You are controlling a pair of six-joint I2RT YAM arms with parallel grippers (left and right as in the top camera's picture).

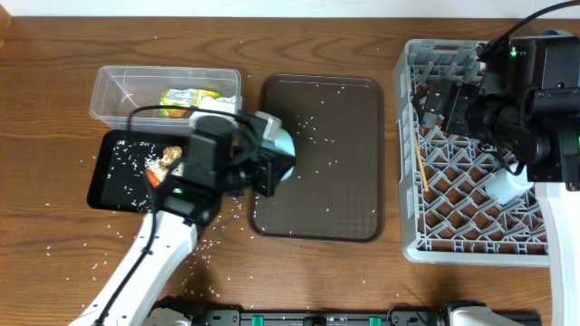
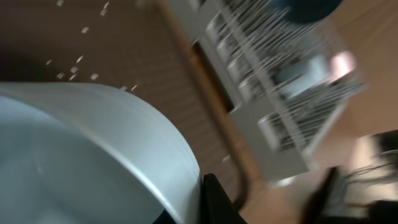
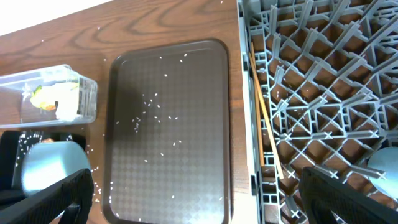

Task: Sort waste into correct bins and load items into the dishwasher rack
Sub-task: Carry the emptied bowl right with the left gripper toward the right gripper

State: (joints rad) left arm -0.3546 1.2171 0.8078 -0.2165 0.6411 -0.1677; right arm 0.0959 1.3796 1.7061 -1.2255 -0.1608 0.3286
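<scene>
My left gripper (image 1: 270, 170) is shut on the rim of the white bowl (image 1: 285, 145) and holds it over the left edge of the brown tray. In the left wrist view the bowl (image 2: 93, 155) fills the left side, with one finger (image 2: 214, 200) against its rim. The clear tub (image 1: 113, 91) holds the yellow-green wrapper (image 1: 186, 96) and white tissue (image 1: 227, 95). The black tray (image 1: 113, 177) holds rice, the brown lump (image 1: 169, 161) and the carrot (image 1: 155, 178). My right gripper (image 3: 199, 199) is open and empty over the grey rack (image 1: 412, 136). A white cup (image 1: 506, 186) lies in the rack.
The brown serving tray (image 1: 349, 181) lies in the middle with scattered rice grains. A wooden chopstick (image 1: 420, 161) lies along the rack's left side. Rice is strewn on the table around the black tray. A dark-blue shape (image 2: 308, 7) shows, blurred, at the rack's far end.
</scene>
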